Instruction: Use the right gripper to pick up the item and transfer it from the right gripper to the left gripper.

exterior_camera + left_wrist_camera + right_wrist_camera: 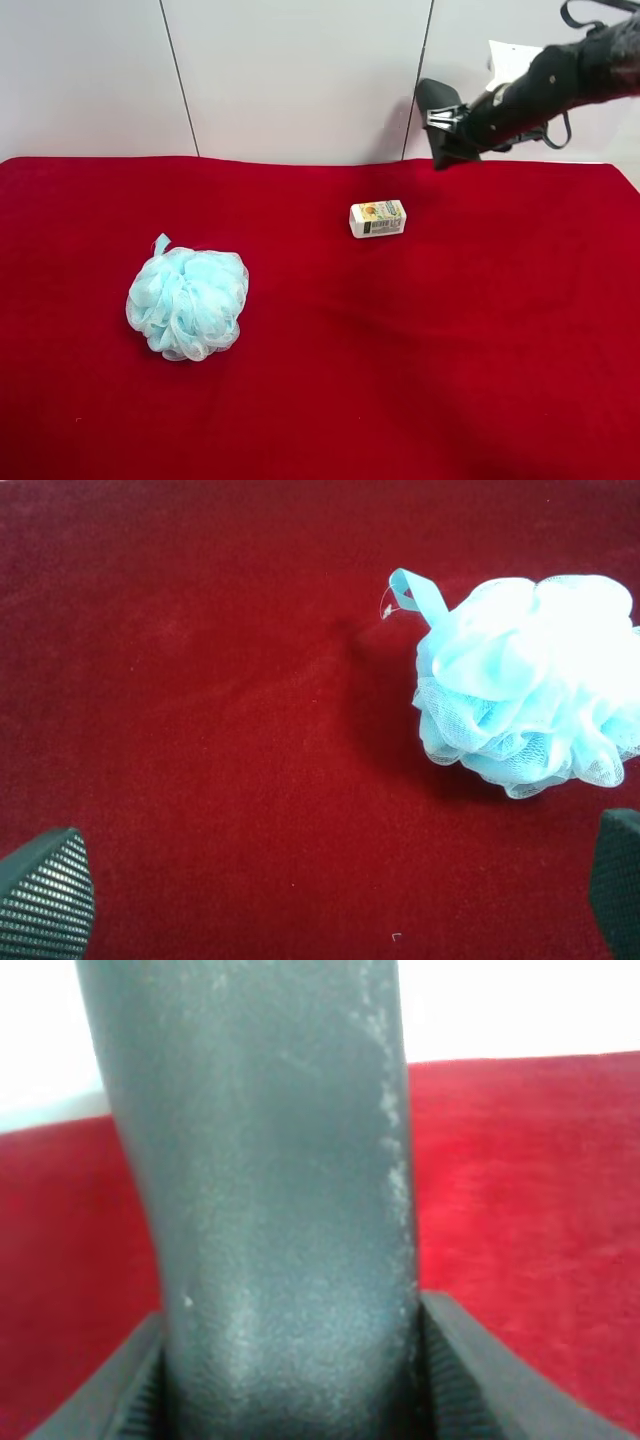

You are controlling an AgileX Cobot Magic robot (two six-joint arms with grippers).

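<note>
The right gripper [290,1390] clamps the dark case [270,1180], held above the cloth [320,400]. The left gripper [330,890] gapes wide; I'd steer the case's free end squarely between its fingers.

Light-blue mesh pouf [187,302] sits left on the red cloth [400,380] — small white printed box [377,218] lies well apart, farther back, right of centre.

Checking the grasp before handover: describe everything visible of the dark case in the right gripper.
The dark grey case is elongated, matte, faintly speckled, no markings visible. The right gripper holds it, ribbed jaws pressing both its sides. It hangs in the air above the back edge of the red cloth, protruding past the jaws; nothing else touches it.
</note>
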